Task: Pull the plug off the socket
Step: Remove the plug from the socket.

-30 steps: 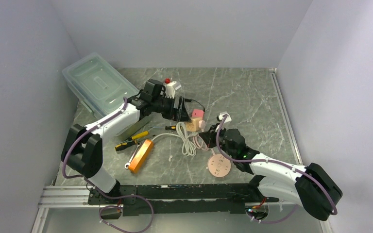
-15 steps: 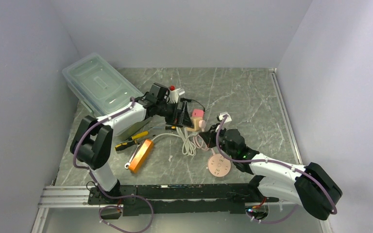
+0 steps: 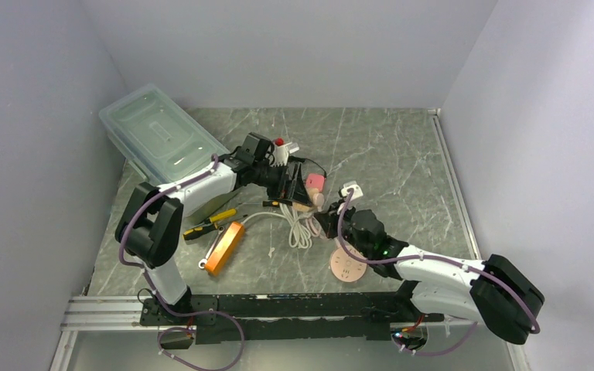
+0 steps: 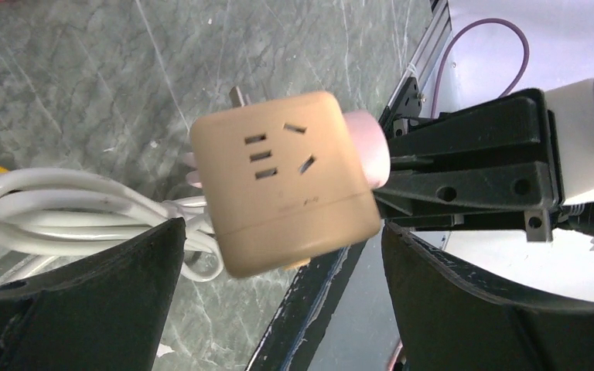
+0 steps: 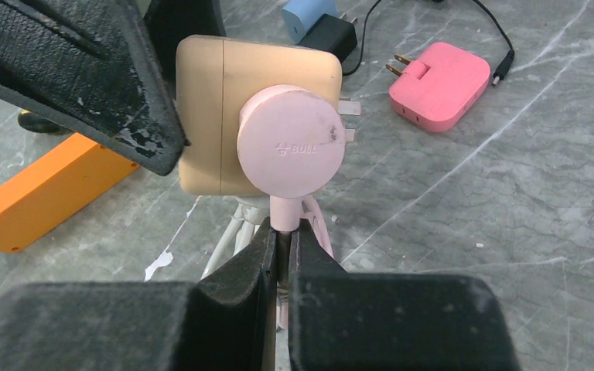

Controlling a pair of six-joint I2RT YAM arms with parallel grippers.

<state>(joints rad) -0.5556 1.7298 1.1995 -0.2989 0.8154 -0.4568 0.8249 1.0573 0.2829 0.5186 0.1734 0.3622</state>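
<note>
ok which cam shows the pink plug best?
Right wrist. The pink plug shows its round face centred and close, flush against the tan socket cube, with its cord neck pinched in the right gripper. Left wrist shows only a pink edge behind the cube. Top external shows just a small pink spot.

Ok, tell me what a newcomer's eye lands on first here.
A tan cube socket between the two arms, with a round pink plug seated in its side. The jaws of the right arm are shut on the plug's neck; those of the left arm stand wide open either side of the cube. An orange box lies to their left.
</note>
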